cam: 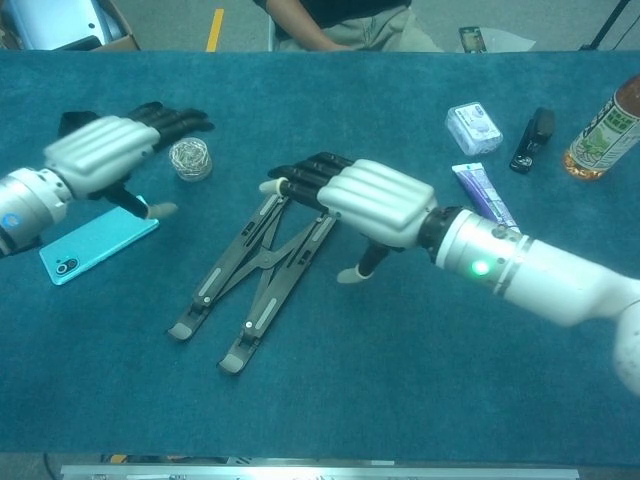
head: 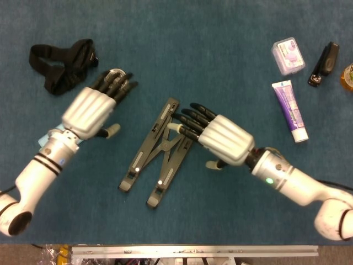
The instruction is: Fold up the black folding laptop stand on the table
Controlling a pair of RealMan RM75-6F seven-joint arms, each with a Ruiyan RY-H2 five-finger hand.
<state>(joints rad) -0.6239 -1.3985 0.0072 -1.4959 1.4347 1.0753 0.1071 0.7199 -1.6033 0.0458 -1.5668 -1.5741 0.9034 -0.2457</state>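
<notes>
Laptop stand lay flat below my right hand, whose spread fingers hovered over its top end; my left hand, fingers apart, held nothing.

no readable text, labels or numbers on any item

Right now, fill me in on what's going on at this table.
A two-armed robot is folding a black folding laptop stand lying on the blue table. The stand's two bars form a narrow X, not yet closed together. The right hand has its fingertips at the stand's far end. The left hand holds nothing, fingers apart, off to the side above a turquoise phone and near a small round clear tub of paper clips.
</notes>
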